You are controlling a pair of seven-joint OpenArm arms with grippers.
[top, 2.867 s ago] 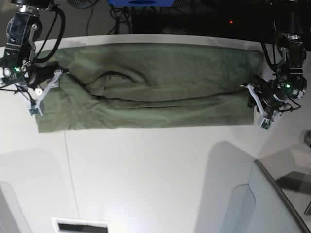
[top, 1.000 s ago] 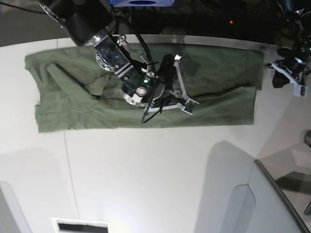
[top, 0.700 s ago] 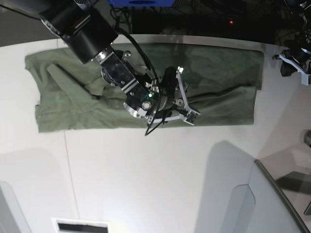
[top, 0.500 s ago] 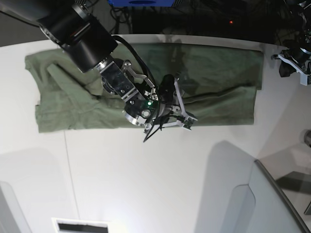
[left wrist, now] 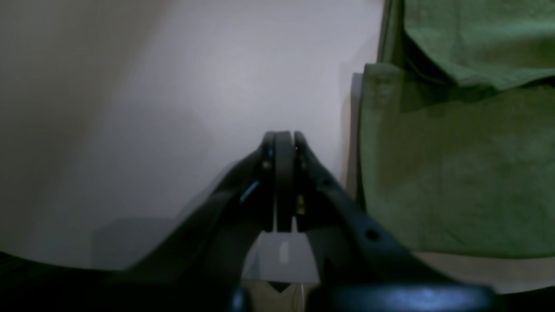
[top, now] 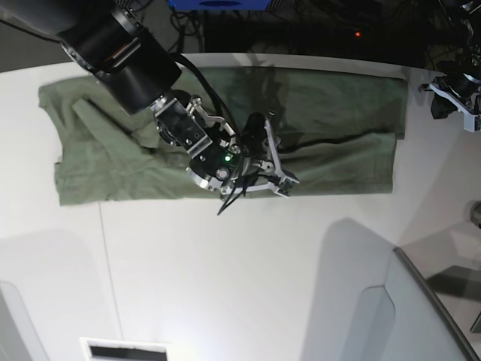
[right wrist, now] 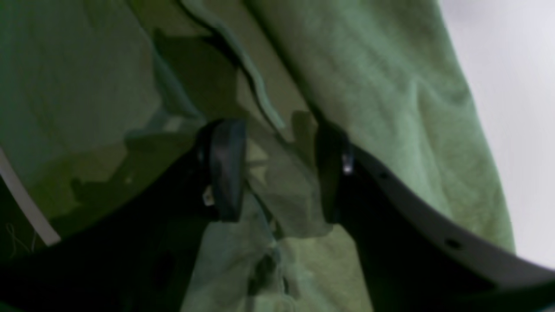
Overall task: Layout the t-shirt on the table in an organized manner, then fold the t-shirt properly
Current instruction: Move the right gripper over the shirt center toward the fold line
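The green t-shirt (top: 225, 135) lies long and flat on the white table (top: 225, 278). The right gripper (right wrist: 277, 173) stands half open over a fold of it. The left gripper (left wrist: 282, 143) is closed tight and holds nothing, beside the shirt's edge. Dark floor and cables lie behind.

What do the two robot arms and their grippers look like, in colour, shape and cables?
The right arm is a thick black cylinder with a silvery metal wrist, a small green light and loose black cables. The right gripper has pale grey, angular fingers with flat black pads. The left gripper shows slim black curved fingers; from the base view its body looks black with pale grey parts.
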